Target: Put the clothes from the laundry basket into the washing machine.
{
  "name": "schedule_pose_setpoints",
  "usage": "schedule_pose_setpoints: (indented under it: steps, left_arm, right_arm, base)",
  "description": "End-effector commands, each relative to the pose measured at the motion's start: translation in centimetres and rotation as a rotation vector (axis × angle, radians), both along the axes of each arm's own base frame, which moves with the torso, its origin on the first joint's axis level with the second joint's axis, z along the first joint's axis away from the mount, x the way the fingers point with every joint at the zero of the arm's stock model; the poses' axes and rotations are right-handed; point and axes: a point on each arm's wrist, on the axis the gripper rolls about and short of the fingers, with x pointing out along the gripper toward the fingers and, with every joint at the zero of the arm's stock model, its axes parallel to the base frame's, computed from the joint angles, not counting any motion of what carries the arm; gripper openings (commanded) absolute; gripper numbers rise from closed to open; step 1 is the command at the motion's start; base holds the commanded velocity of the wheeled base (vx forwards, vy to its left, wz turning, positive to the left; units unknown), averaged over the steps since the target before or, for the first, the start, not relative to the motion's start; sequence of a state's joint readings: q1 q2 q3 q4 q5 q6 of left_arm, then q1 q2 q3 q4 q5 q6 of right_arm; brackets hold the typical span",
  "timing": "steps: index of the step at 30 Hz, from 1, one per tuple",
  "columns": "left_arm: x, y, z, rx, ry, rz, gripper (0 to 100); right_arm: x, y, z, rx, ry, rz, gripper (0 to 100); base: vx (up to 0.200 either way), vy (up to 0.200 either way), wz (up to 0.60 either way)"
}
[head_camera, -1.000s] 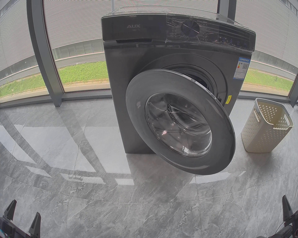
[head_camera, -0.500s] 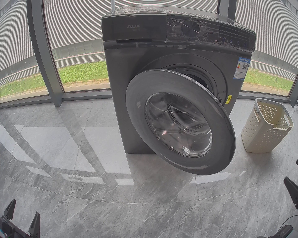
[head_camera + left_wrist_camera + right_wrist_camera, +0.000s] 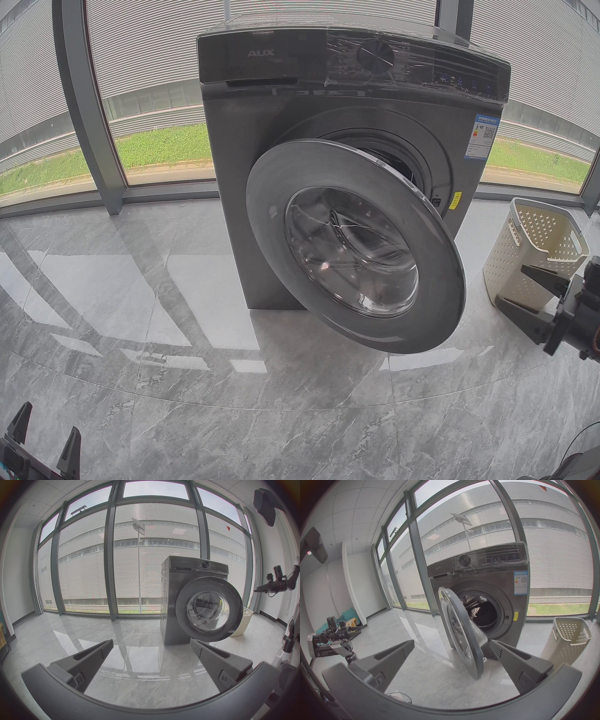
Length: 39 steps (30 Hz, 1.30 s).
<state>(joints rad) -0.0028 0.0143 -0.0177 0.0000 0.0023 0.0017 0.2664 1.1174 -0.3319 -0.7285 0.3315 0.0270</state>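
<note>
One change: right claw [image 3: 511, 285] up beside basket [image 3: 503, 262].

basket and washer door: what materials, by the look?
Laundry basket: cream plastic, matte; moulded walls with rows of holes.
Door ring: grey satin metallic sheen; painted plastic or metal, cannot tell.
Door window: clear, glossy bowl with reflections; glass or plastic.

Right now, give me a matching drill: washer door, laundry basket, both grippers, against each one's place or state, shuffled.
1. washer door
2. laundry basket
3. left gripper
4. right gripper

a. up beside the basket
b. swung open
c. low, far short of the washing machine
d. standing right of the machine

Pairs: 1-b, 2-d, 3-c, 4-a
</note>
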Motion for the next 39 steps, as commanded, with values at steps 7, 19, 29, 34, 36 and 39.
schedule_pose_setpoints:
  steps: [7,19,29,34,36,39]
  left_arm:
    - [0.0,0.0,-0.5,0.001,0.003,-0.001,100]
    - [0.0,0.0,-0.5,-0.003,0.003,-0.001,100]
    - [0.0,0.0,-0.5,-0.002,0.005,0.000,100]
    - [0.0,0.0,-0.5,-0.003,0.005,0.000,100]
    - [0.0,0.0,-0.5,-0.003,0.005,0.002,100]
    - [0.0,0.0,-0.5,-0.005,0.003,0.008,100]
  right_arm:
    - [3.4,2.4,-5.9,-0.031,0.225,0.089,100]
    - [3.9,3.5,-7.1,-0.054,0.276,0.122,100]
    - [8.3,2.9,-7.7,0.000,0.159,-0.157,100]
    - [9.8,1.0,-7.4,0.014,0.107,-0.250,100]
    - [9.8,0.7,-7.4,0.013,0.107,-0.259,100]
    - [9.1,0.9,-8.1,-0.001,0.146,-0.241,100]
  base:
    - [0.000,0.000,0.00]
    - [0.150,0.000,0.00]
    - [0.000,0.000,0.00]
    - [0.000,0.000,0.00]
    - [0.000,0.000,0.00]
    - [0.000,-0.200,0.00]
